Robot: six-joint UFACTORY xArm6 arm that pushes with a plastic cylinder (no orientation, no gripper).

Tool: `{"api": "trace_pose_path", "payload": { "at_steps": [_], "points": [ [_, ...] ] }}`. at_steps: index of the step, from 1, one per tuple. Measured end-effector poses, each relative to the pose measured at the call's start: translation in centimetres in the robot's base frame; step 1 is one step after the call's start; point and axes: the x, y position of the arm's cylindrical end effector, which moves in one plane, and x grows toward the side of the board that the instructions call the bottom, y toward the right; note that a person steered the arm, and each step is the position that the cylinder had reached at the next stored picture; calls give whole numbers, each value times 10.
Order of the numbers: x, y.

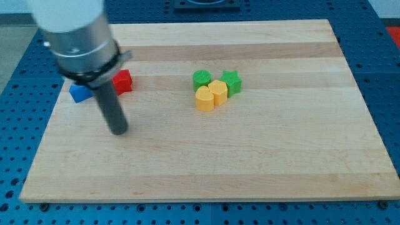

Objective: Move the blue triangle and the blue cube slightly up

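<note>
A blue block (pixel 79 94) lies at the view's left on the wooden board (pixel 262 156), partly hidden behind my rod, so its shape is unclear. Only one blue block shows; any second one is hidden by the arm. A red block (pixel 122 81) sits just to its right. My tip (pixel 119 131) moves low over the board below and to the right of the blue block, a short way below the red block, touching neither.
A cluster sits near the board's middle: a green round block (pixel 201 78), a green star-like block (pixel 232 82), a yellow hexagonal block (pixel 218 92) and a yellow block (pixel 204 99), all touching. The arm's grey body (pixel 78 37) covers the upper left corner.
</note>
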Motion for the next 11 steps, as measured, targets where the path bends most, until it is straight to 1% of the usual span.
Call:
{"api": "trace_pose_path", "payload": {
  "at_steps": [1, 2, 3, 5, 7, 9, 11],
  "points": [
    [-3, -54],
    [-29, -74],
    [-59, -82],
    [-87, -89],
    [-89, -88],
    [-103, -58],
    [-141, -63]
  ]
}}
